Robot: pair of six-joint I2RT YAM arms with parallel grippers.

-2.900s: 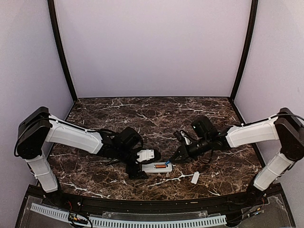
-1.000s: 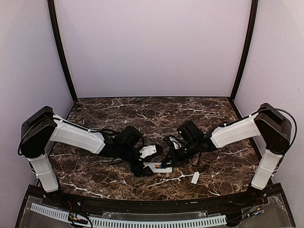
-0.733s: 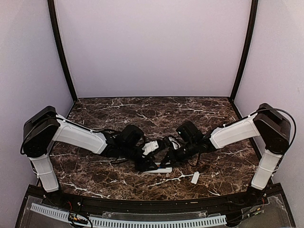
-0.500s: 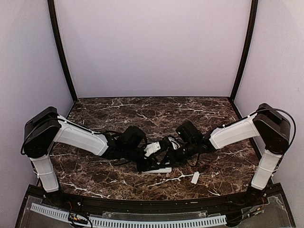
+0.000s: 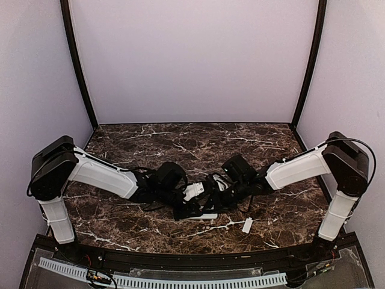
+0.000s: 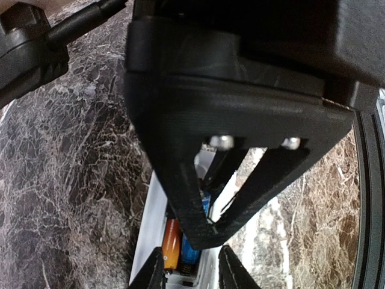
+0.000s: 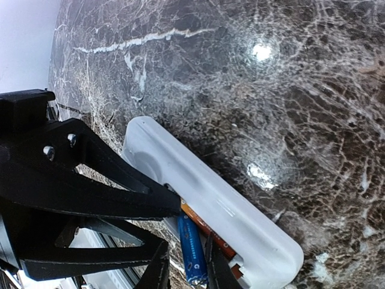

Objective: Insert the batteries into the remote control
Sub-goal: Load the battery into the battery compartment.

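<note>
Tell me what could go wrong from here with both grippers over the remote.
The blue battery lies askew to the remote control, beside the orange battery; pushed so, it may jam or pop out. The right gripper and left gripper crowd together and could collide.

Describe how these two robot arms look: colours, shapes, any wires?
Both the left arm and the right arm have smooth white shells between chunky black joints. A thin black cable loops over the right shoulder. Nearer the tips most parts turn matte black. The jaws are angular black plastic with triangular cut-outs, fixed by small silver screws.
</note>
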